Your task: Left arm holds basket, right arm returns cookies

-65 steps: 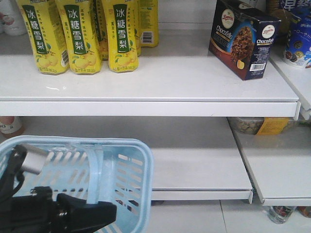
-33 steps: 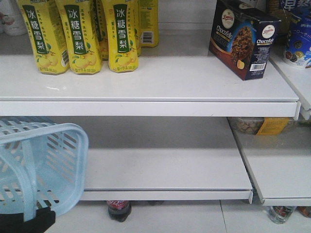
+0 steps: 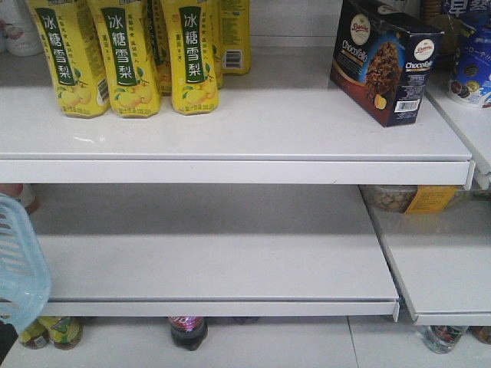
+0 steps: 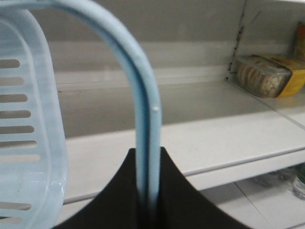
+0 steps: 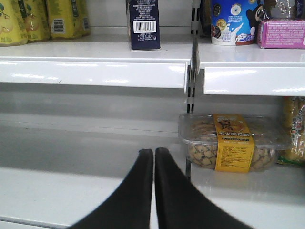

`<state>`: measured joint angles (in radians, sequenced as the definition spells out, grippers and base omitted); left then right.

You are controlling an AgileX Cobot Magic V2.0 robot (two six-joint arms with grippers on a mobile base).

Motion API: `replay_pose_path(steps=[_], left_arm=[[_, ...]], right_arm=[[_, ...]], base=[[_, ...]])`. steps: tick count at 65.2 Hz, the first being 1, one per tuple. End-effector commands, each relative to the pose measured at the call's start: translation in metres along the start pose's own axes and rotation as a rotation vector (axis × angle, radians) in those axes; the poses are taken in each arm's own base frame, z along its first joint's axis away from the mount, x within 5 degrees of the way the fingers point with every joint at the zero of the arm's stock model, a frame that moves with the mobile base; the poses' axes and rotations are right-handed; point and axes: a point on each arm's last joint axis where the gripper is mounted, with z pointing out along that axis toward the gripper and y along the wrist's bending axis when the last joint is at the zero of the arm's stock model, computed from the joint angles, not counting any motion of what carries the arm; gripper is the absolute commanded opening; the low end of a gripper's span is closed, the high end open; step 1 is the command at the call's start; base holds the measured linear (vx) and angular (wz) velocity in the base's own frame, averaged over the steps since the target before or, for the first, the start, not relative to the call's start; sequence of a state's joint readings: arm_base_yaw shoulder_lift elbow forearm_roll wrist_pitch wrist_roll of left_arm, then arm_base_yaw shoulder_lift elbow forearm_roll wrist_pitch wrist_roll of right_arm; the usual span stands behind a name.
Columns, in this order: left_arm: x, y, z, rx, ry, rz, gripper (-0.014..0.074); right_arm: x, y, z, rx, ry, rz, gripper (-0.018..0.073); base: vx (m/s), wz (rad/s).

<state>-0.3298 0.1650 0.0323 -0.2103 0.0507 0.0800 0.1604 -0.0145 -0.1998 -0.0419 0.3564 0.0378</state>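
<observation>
Cookies point(image 5: 144, 24), light stiff carton above your empty closed right tool point(image 5: 153, 157): grip its flat sides; left tool point(image 4: 147, 191) clamps basket handle point(image 4: 143, 109).

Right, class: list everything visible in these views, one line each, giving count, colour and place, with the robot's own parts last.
Cookies: one, dark navy carton, upper shelf right, standing.
Yellow drink bottles: at least four, yellow with green labels, upper shelf left.
Basket: one, light blue, left edge of the front view.
Handle: one, light blue, rising from the left claw.
Snack tub: one, clear with yellow label, lower right shelf.
Blue tub: one, upper right shelf.
Pink box: one, beside the blue tub.
Upper shelf: white.
Left claw: black, shut on the handle.
Right claw: black, shut, empty.
</observation>
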Motion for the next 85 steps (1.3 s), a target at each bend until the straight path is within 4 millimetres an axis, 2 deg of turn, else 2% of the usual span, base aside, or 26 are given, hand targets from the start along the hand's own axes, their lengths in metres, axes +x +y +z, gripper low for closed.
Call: replay_pose_path(steps=[1, 36, 85], left_arm=[[-0.006, 0.003, -0.003, -0.043, -0.112, 0.022, -0.0006], [0.000, 0.017, -0.016, -0.277, -0.133, 0.028, -0.0006], [-0.001, 0.021, -0.017, -0.364, -0.143, 0.048, -0.0006]], right_arm=[[-0.015, 0.000, -0.003, 0.003, -0.100, -0.008, -0.0008], [-0.015, 0.000, -0.003, 0.003, -0.100, -0.008, -0.0008], [-0.015, 0.000, -0.003, 0.003, -0.098, -0.008, -0.0008]], base=[[0.00, 0.00], [0.00, 0.00], [0.00, 0.00]])
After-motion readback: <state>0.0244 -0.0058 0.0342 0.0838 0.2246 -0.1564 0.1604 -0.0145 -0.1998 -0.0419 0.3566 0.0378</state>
